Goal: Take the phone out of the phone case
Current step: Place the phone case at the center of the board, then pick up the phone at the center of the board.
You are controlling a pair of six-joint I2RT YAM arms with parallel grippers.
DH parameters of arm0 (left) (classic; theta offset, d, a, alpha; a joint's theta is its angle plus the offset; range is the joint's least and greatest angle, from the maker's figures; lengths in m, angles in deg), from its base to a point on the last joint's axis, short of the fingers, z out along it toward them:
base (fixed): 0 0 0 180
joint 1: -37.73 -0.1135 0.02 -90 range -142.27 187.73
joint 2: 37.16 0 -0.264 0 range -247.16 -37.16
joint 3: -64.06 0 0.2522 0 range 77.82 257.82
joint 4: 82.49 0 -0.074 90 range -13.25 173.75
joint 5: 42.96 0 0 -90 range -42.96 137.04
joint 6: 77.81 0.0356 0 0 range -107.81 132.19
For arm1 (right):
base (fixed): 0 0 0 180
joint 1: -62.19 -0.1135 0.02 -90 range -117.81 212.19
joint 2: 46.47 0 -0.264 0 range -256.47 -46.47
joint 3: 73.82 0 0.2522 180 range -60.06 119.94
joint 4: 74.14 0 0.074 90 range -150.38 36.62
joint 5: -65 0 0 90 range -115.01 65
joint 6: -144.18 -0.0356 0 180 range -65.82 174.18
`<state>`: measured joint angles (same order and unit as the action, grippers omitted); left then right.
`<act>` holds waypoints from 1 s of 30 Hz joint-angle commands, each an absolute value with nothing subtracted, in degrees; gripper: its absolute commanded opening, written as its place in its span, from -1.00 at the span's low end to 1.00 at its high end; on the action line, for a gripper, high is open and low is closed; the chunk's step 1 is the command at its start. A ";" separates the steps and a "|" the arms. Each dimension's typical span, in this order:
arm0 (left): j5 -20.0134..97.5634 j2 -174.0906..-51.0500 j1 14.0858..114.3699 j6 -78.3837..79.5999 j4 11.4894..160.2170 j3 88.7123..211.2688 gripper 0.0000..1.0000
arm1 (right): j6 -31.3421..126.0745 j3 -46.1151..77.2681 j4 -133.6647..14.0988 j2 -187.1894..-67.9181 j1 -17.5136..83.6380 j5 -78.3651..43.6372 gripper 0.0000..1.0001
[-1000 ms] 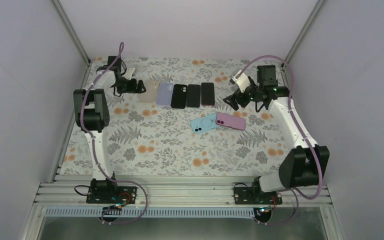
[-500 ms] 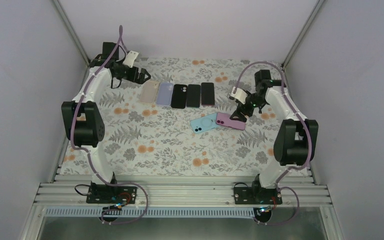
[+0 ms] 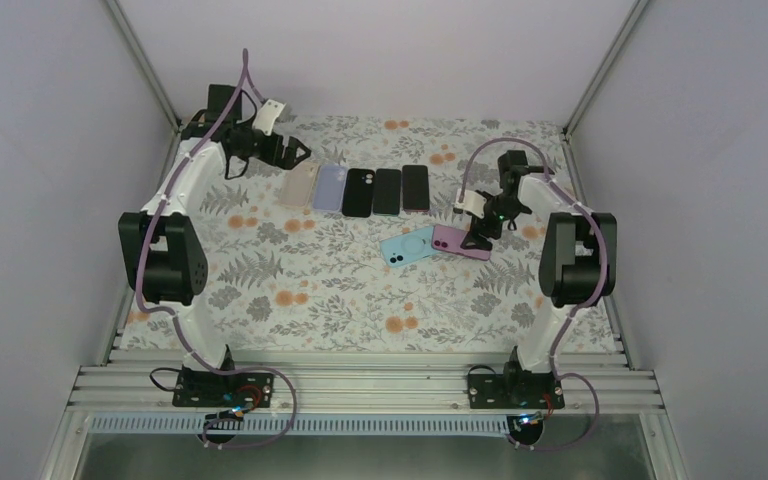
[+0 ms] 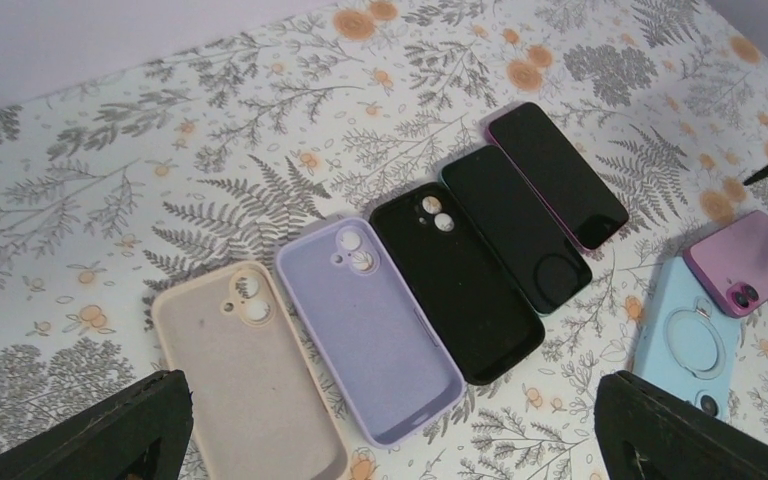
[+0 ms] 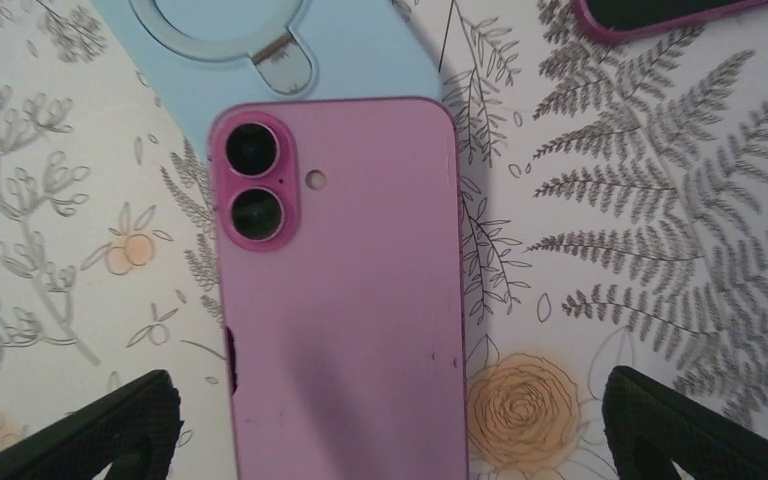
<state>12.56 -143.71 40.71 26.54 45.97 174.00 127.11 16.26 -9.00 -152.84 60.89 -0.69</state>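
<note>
Pink cased phone [image 5: 340,300] lies back-up on the floral table cloth [image 5: 660,200], straight under the right pincer [image 5: 390,430] and centred between its two dark fingers [image 5: 80,425]. The fingers stand wide apart, clear of the phone on both sides (no grip on it). The phone's camera end points away from the pincer and overlaps a corner of the blue ring case [image 5: 290,50] just beyond. Left pincer [image 4: 390,440] is also spread wide and empty, hovering over one end of a row. Beige case [image 4: 245,380] and lilac case [image 4: 370,330] sit right below it, with the black case [image 4: 460,280] next. Then come the face-up teal-edged phone [image 4: 515,230] and pink-edged phone [image 4: 558,172], further out on its right. From overhead, the two pincers are well apart.
</note>
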 commanded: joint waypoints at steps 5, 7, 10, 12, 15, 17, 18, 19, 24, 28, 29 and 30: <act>8.63 -143.38 41.42 26.44 46.91 173.04 1.00 | 129.15 16.04 -13.55 -158.81 60.74 -1.68 0.99; 8.18 -143.90 41.44 26.32 46.75 173.07 1.00 | 129.15 15.85 -13.53 -159.67 60.49 -1.15 0.99; 7.78 -144.39 41.44 25.89 47.05 173.01 1.00 | 129.15 15.02 -13.80 -160.87 59.97 -0.59 0.99; 7.59 -144.75 41.44 25.73 47.02 173.26 1.00 | 129.07 14.10 -14.68 -161.29 59.50 -0.61 1.00; 7.11 -145.12 41.41 25.34 46.95 173.42 1.00 | 128.90 13.30 -15.16 -162.05 59.12 -0.41 0.95; 6.88 -145.23 41.42 25.29 46.88 173.44 1.00 | 128.97 13.87 -14.17 -162.73 58.85 0.23 0.96; 6.75 -145.29 41.42 25.28 46.84 173.47 1.00 | 128.97 14.11 -13.50 -162.89 58.75 0.61 0.97; 6.70 -145.34 41.42 25.22 46.84 173.46 1.00 | 129.05 14.33 -13.00 -162.99 58.74 1.07 0.99; 6.69 -145.60 41.42 25.02 46.92 173.45 1.00 | 129.41 13.88 -11.51 -162.26 57.96 2.10 0.99; 6.69 -145.82 41.43 24.94 46.84 173.53 1.00 | 128.43 13.64 -10.76 -161.62 57.44 2.49 0.99; 6.69 -145.84 41.43 24.93 46.84 173.53 1.00 | 128.02 13.73 -10.48 -161.53 57.44 2.69 0.99; 6.69 -145.86 41.42 24.93 46.84 173.53 1.00 | 127.48 13.73 -10.32 -161.53 57.44 2.75 0.99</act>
